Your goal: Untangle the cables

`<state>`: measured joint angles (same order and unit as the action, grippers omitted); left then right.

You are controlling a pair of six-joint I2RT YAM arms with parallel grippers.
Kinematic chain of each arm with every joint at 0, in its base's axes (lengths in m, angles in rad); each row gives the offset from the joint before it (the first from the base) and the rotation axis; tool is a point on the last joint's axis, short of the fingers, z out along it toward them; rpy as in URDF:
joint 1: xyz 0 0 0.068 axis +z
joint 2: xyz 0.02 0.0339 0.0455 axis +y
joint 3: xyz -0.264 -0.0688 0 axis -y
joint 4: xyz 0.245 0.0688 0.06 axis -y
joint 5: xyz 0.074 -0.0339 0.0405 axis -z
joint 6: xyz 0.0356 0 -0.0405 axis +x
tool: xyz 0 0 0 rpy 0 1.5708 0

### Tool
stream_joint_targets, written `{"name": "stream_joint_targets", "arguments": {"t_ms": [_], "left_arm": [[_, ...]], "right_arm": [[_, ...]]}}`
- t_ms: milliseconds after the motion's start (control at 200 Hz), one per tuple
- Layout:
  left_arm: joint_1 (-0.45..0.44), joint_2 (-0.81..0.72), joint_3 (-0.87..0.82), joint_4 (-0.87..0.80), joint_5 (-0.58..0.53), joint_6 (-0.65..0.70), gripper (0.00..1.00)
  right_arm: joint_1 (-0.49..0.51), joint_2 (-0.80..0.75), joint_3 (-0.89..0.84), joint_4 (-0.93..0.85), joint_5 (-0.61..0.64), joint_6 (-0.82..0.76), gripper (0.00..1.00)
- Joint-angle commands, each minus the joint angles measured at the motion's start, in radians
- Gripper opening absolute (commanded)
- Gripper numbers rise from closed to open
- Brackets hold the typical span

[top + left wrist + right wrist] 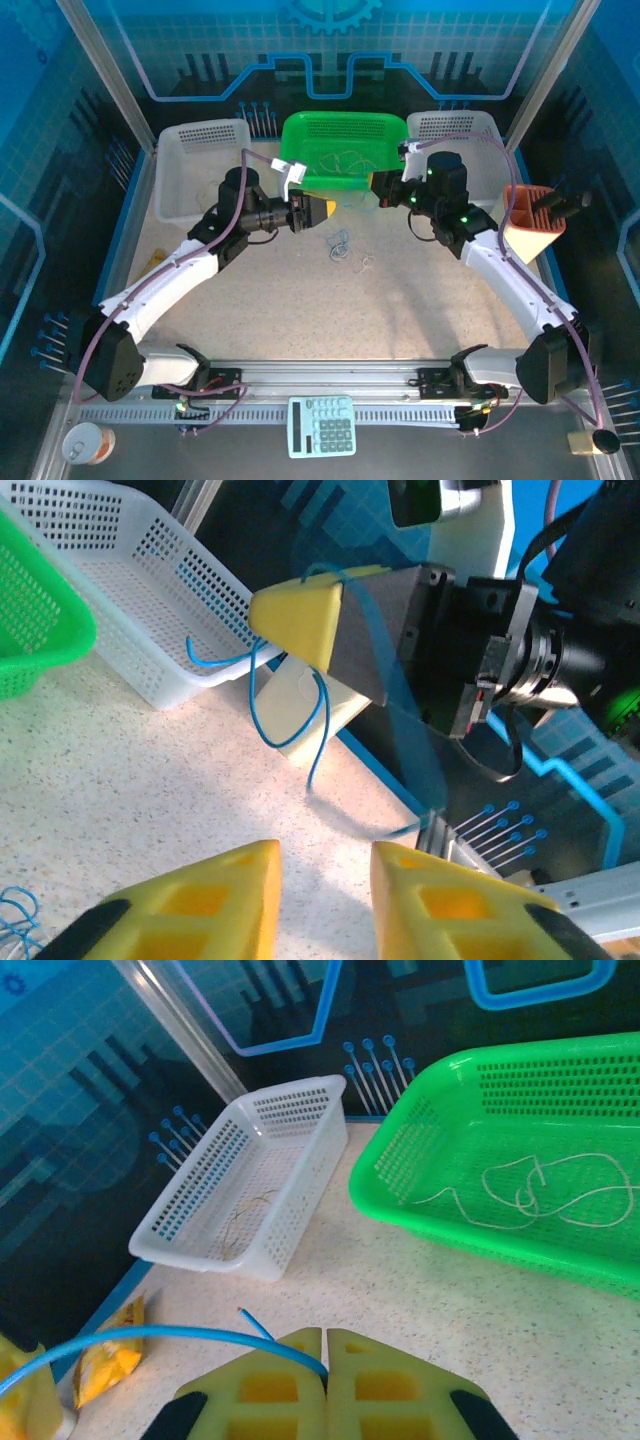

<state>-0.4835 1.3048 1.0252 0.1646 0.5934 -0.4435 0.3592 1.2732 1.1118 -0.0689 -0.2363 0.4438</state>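
My right gripper (326, 1348) is fully closed. Its yellow fingers are pressed together on the end of a blue cable (160, 1332), which arcs away from the seam toward my left side, clear of the desk (300, 310). Seen from my left wrist, that cable hangs off the right gripper in a slack loop, with one loose end dangling down toward the desk; I cannot tell whether it touches. My left gripper (325, 870) is partly open, with a clear gap between its two fingers and nothing in that gap. It points at the right gripper from nearby, and both are raised over the desk just in front of the green basket (400, 1175). A whitish cable (520, 1192) lies in loose loops on the floor of that basket. In the white basket (300, 1175) beside it on the left, a thin yellowish cable (250, 1212) lies curled on the bottom. On the desk below and between my grippers lies a small tangle (340, 245) of blue-grey and pale cords, with a separate little curl (367, 262) just beside it to the right.
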Motion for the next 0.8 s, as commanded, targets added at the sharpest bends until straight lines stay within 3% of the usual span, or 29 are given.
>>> {"name": "stream_joint_targets", "arguments": {"t_ms": [0, 115, 235, 790], "left_arm": [[-0.002, -0.013, -0.017, 0.032, 0.031, -0.007, 0.47], [-0.003, -0.013, -0.038, 0.067, 0.024, -0.028, 0.6], [-0.008, -0.019, -0.09, 0.156, 0.011, -0.079, 0.63], [-0.205, 0.005, -0.262, 0.463, -0.334, -0.043, 0.61]], "right_arm": [[0.02, -0.033, 0.006, -0.018, 0.067, 0.004, 0.0], [0.031, -0.036, 0.008, -0.023, 0.081, 0.019, 0.0], [0.034, -0.033, 0.008, -0.034, 0.099, 0.071, 0.0], [0.088, -0.004, -0.017, 0.004, 0.133, 0.392, 0.0]]}}
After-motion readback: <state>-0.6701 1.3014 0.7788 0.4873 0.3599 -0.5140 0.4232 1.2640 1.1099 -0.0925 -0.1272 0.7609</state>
